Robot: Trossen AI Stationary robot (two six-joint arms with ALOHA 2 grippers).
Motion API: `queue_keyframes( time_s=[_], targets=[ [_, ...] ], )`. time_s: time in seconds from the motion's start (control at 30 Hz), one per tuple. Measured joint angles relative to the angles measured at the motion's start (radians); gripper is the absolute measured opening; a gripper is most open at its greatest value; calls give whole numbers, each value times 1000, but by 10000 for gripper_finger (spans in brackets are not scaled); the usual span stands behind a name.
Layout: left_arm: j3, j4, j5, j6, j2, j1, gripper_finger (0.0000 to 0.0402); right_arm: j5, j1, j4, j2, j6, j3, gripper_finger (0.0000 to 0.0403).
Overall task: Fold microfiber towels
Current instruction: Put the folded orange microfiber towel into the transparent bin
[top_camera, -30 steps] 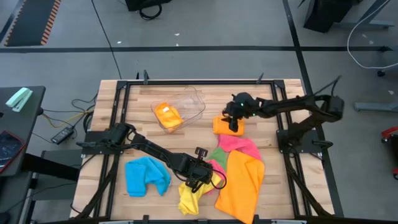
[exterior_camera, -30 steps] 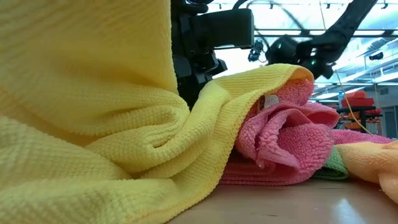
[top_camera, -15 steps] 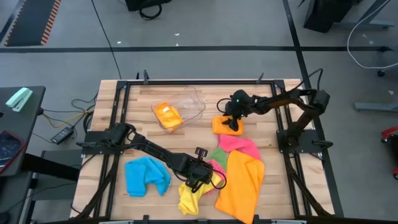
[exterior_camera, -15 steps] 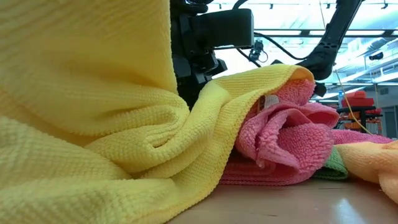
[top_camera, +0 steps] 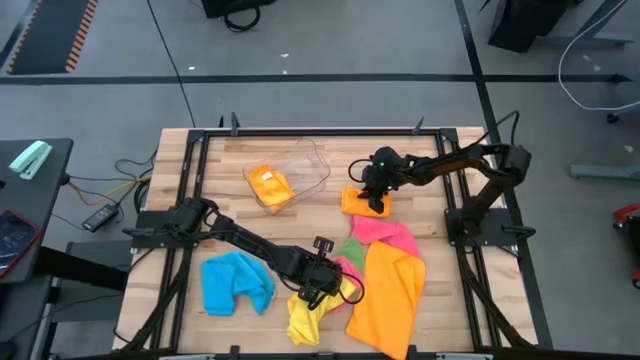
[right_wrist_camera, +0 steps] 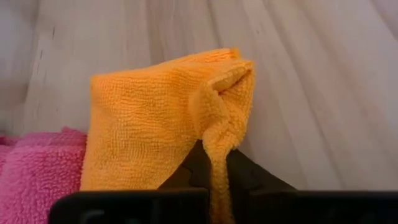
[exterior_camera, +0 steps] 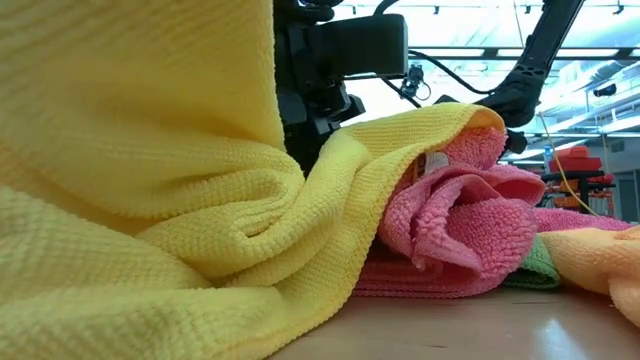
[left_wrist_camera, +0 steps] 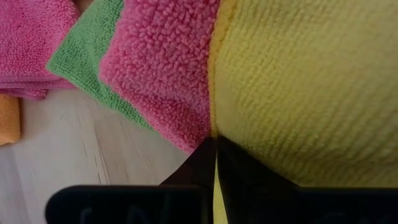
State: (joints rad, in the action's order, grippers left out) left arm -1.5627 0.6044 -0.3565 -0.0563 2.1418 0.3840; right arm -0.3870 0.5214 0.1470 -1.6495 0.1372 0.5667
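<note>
Your right gripper [right_wrist_camera: 216, 163] is pinched tight on an edge of the small folded orange towel [top_camera: 366, 202], which lies right of the clear tub [top_camera: 297, 172]. Your left gripper [left_wrist_camera: 215, 163] is clamped on the yellow towel [top_camera: 308, 315], bunched near the front edge beside the pink towel [left_wrist_camera: 165, 74].

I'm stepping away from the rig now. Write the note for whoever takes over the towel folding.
Left gripper: shut on the yellow towel at the near edge, beside a pink towel.
Right gripper: shut on the small folded orange towel at mid-table.
Elsewhere: blue towel crumpled near left; large orange towel spread near right, overlapping the green towel and another pink towel.
Done: one orange towel lies in the clear tub.
Left: yellow, blue, pink, green and large orange towels unfolded.
</note>
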Motion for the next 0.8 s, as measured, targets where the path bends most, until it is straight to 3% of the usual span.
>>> queue_keyframes(
  time_s=[0.17,0.5,0.8],
  targets=[
    [0,1,0,-1,0,0,31,9,-2,-52,88,11,-8,13],
    [0,1,0,-5,0,0,29,11,-23,-304,414,-19,92,12],
    [0,1,0,-8,0,0,28,12,-68,-388,505,-40,140,12]
  ],
)
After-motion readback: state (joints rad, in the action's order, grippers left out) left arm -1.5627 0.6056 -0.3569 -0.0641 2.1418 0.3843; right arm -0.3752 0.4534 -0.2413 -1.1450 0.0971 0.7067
